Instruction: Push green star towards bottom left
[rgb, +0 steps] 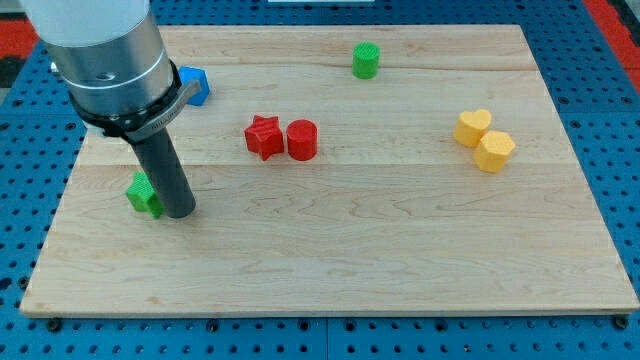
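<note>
The green star (142, 194) lies on the wooden board (330, 260) at the view's left, a little below the middle. My tip (179, 212) rests on the board right beside it, touching its right side. The rod hides part of the star's right edge. The arm's grey body fills the view's top left corner.
A blue block (195, 85) sits at the top left, partly behind the arm. A red star (264, 137) and a red cylinder (302, 140) stand together at centre. A green cylinder (366, 61) is at the top. A yellow heart (473, 127) and a yellow hexagon (494, 151) are at the right.
</note>
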